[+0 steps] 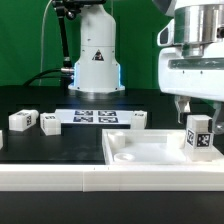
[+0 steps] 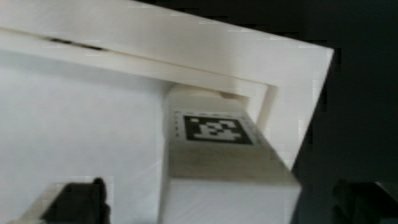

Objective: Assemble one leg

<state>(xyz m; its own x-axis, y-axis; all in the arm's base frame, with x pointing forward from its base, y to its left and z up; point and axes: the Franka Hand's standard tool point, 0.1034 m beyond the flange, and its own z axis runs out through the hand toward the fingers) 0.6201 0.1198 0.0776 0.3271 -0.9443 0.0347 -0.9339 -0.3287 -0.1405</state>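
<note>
one leg stands in the tray; four legs lie outside.

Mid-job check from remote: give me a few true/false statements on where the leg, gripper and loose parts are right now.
1. A leg stands upright in the tray-like piece. True.
2. The gripper is clamped on that leg. False: in the wrist view its fingers stand apart, clear of the leg.
3. The marker board lies inside the tray. False: it lies on the table behind it.
4. Loose legs lie on the table at the exterior view's left. True.
</note>
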